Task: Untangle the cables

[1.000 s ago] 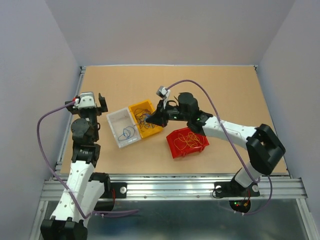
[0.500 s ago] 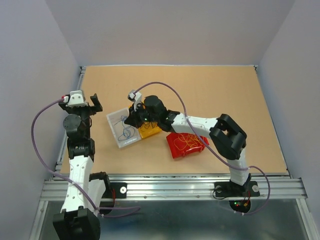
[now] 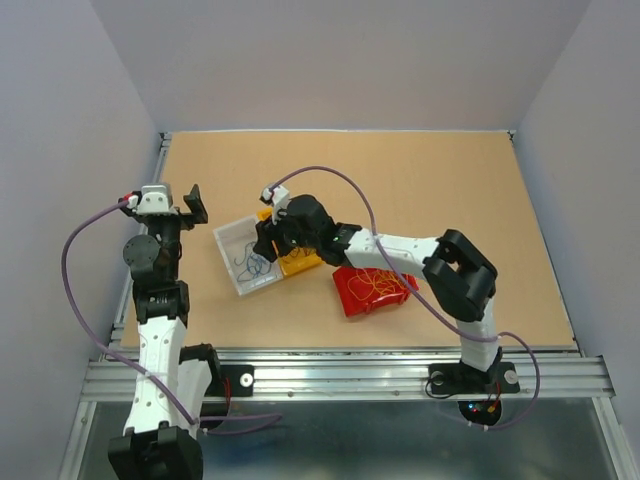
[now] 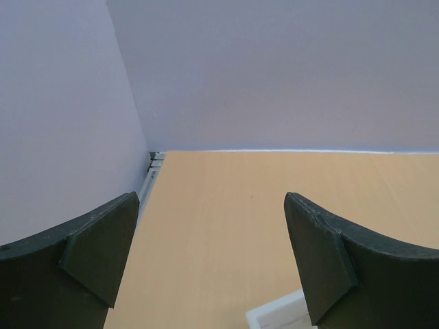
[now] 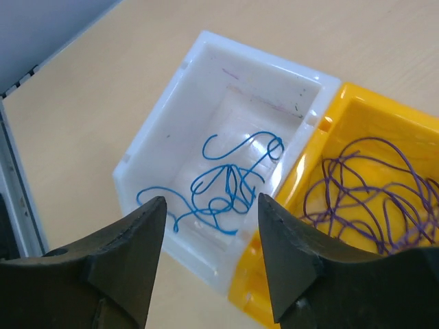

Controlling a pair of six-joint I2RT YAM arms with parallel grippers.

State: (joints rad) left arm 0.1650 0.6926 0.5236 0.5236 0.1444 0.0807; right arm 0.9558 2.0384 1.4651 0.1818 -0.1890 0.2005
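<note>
While the left arm stands tall at the left edge of the table (image 3: pixel 450 190), its left gripper (image 3: pixel 170 208) hangs in the air well clear of everything. Its dark fingers (image 4: pixel 96 250) are spread as wide as they go, with only tabletop, the far wall and a corner of the white bin showing between them; it has hold of nothing.

To its right, on the left part of the table, sits a white bin (image 3: pixel 228 262), and in its bottom lies a loose scribble of blue cables (image 5: pixel 230 185), thin loops crossing one another. The right gripper (image 5: pixel 209 267) hovers just above this bin, reaching in from the right. Its fingers (image 5: pixel 291 253) are parted about halfway. Nothing is pinched between them, and the blue strands lie free below the gap.

Touching the white bin's right side is a yellow bin (image 5: pixel 370 110), half hidden from above by the right wrist. It holds a heap of purple cables (image 5: pixel 374 185) curling over each other.

Further right and a little nearer, apart from the other two, a red bin (image 3: pixel 345 290) lies at a slant beneath the right forearm, with a tangle of yellow-orange cables (image 3: pixel 377 283) inside.
</note>
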